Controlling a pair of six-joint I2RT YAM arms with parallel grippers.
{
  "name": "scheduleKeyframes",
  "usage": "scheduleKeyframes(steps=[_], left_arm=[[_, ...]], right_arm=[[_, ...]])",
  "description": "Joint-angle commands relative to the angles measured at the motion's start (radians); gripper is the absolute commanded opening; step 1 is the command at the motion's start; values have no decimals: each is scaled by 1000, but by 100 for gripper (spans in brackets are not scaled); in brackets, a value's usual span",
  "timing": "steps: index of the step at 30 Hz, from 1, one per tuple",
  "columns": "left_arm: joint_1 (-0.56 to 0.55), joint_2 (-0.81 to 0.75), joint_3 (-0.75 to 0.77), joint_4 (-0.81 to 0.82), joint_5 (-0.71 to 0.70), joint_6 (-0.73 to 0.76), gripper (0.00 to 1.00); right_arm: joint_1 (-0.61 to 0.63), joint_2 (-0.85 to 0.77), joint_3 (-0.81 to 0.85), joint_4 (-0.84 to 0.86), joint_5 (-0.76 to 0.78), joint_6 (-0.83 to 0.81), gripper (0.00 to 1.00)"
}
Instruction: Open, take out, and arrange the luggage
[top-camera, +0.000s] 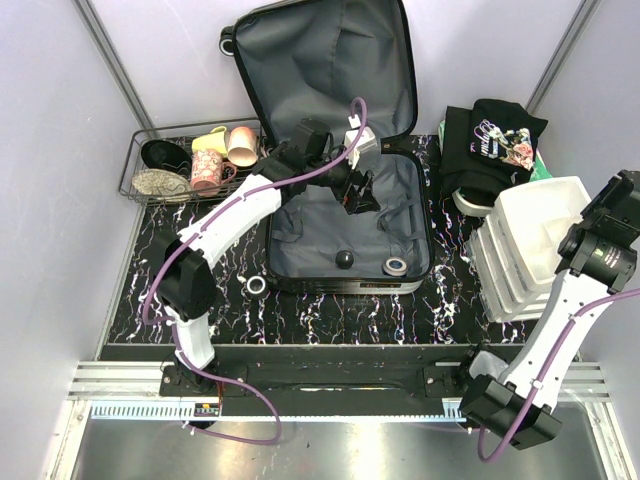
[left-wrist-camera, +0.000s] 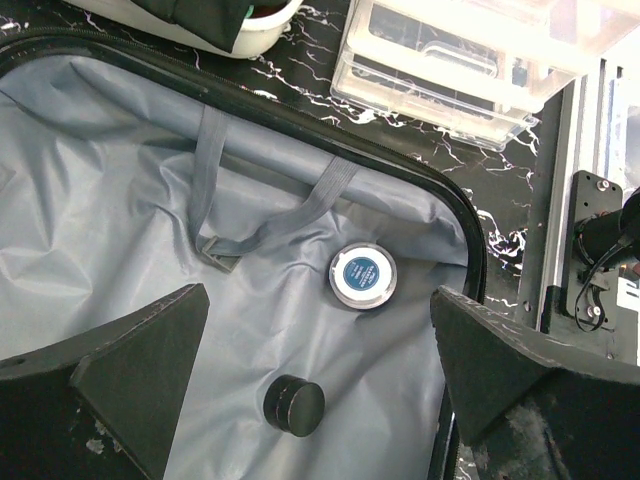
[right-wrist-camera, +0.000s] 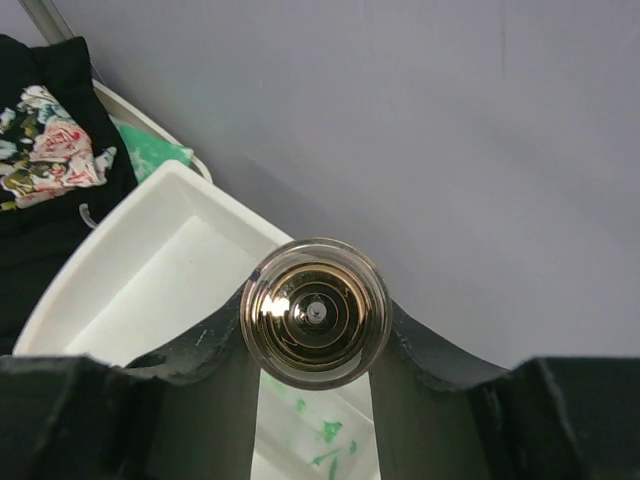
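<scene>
Left pincer (left-wrist-camera: 318, 295) spread wide, its arm (top-camera: 235, 215) stretched forward, hovering over the large open hard-shell suitcase (left-wrist-camera: 110, 240) with grey fabric lining. Just below it lie a small black round cap (left-wrist-camera: 294, 406) and a white round tin with blue lid (left-wrist-camera: 362, 275). Right pincer (right-wrist-camera: 315, 320) clamps a round clear amber-centred jar (right-wrist-camera: 315, 300), white plastic bin (right-wrist-camera: 140, 290) beneath.

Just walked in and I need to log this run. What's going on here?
The suitcase lies open on the table. The left gripper hovers open over its near half, where a black round cap and a blue-labelled tin lie. The right gripper is clamped on a round clear container above the white bin at the right.
</scene>
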Motion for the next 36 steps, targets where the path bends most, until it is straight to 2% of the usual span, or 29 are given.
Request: scheduleKeyframes(steps=[1,10,14,15,17,18,20,21,22,25,27,29,32,36], left_arm=[[5,15,43,16,8,-18,99],[10,-15,-9,4,-58,17,99],[14,-32,-48,-5,-94,42,99],[16,-34,-52,-10,-110,45,99],[22,-29,-55,-34,-113,62,99],[25,-26,-55,-45,-104,68,99],[33,-18,-60,-83,-81,111,99],[36,-15,-66,-95,-26,134,99],[42,-15,-74,-127,14,203,99],[38,-12,-110,-189,111,351,99],[36,-5,-135,-212,152,442,98],[25,12,-141,-258,163,507,93],[-8,37,-159,-309,125,649,82],[-42,48,-215,-323,42,821,80]], right_arm=[[-1,26,38,127,-43,71,0],[-1,48,-56,166,-75,66,0],[-1,56,-91,176,-86,48,6],[1,60,-95,176,-87,46,13],[-1,63,-102,170,-101,45,17],[1,62,-103,170,-104,45,30],[1,62,-103,160,-122,45,47],[1,63,-99,155,-128,45,53],[1,63,-93,141,-148,45,63],[1,57,-60,117,-199,10,80],[-1,57,-28,101,-207,-1,84],[-1,56,9,75,-233,-12,91],[1,46,56,57,-309,-26,96],[-1,60,137,14,-441,-32,100]])
